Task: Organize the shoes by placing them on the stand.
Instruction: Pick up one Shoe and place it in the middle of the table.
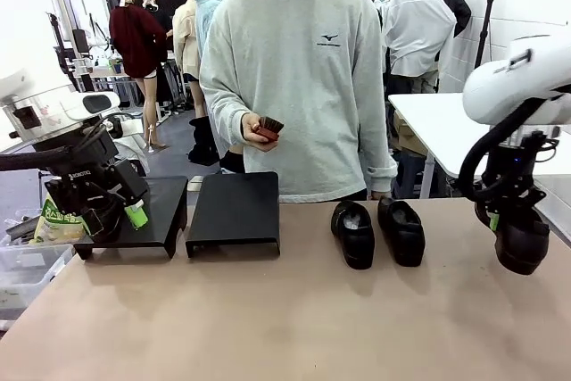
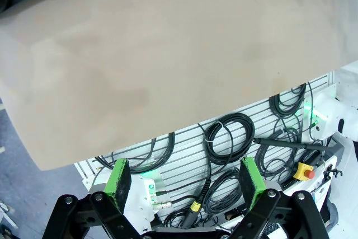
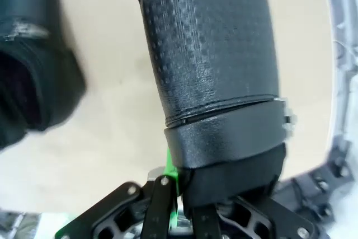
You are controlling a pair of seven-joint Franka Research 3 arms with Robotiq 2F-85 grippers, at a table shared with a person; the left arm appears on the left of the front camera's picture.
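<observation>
Now mid-carry, likely: right gripper (image 3: 180,191) clamped on a shoe (image 3: 210,54) at table's right; left gripper (image 2: 185,176) spread, empty. Two more shoes (image 1: 354,234) on table. Next: swing it across to stand (image 1: 234,211).

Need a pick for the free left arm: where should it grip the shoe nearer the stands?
Probably the opening's rim on that shoe, from above: it sits upright, opening facing up at the far end, so one finger of the open left gripper can slip inside, one outside.
</observation>
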